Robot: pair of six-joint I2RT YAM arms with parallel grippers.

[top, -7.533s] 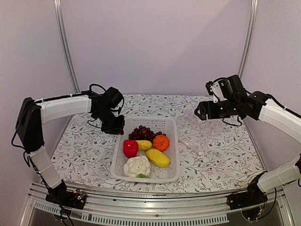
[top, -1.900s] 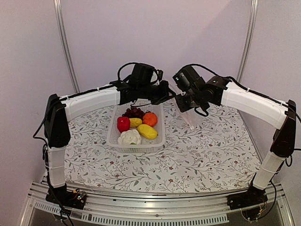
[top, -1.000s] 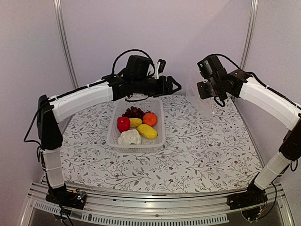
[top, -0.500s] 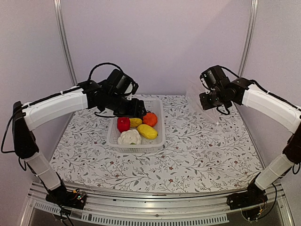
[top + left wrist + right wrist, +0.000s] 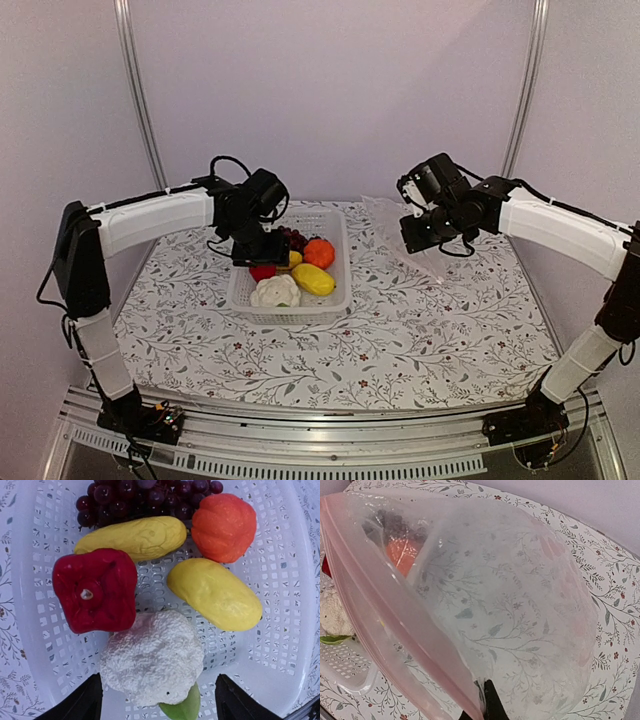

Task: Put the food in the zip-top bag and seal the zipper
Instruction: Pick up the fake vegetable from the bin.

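Note:
The food lies in a white basket (image 5: 341, 292): purple grapes (image 5: 145, 494), a red pepper (image 5: 95, 590), an orange fruit (image 5: 223, 527), two yellow pieces (image 5: 132, 537) (image 5: 215, 594) and a white cauliflower (image 5: 152, 655) with a green leaf. My left gripper (image 5: 157, 682) hangs open just above the cauliflower, one finger on each side, touching nothing. In the top view it (image 5: 262, 250) covers the basket's back left. My right gripper (image 5: 487, 705) is shut on the edge of the clear zip-top bag (image 5: 510, 595), held in the air to the right of the basket. The bag's pinkish zipper (image 5: 395, 615) runs diagonally, and the mouth faces the basket.
The flowered tablecloth (image 5: 420, 330) covers the table. The basket's rim (image 5: 345, 672) shows at the lower left of the right wrist view, below the bag's mouth. Metal posts (image 5: 135, 90) and a plain wall stand behind.
My left arm has swung back from the bag and come down over the basket, its jaws opening a little wider. The right arm has carried the bag slightly left and lower.

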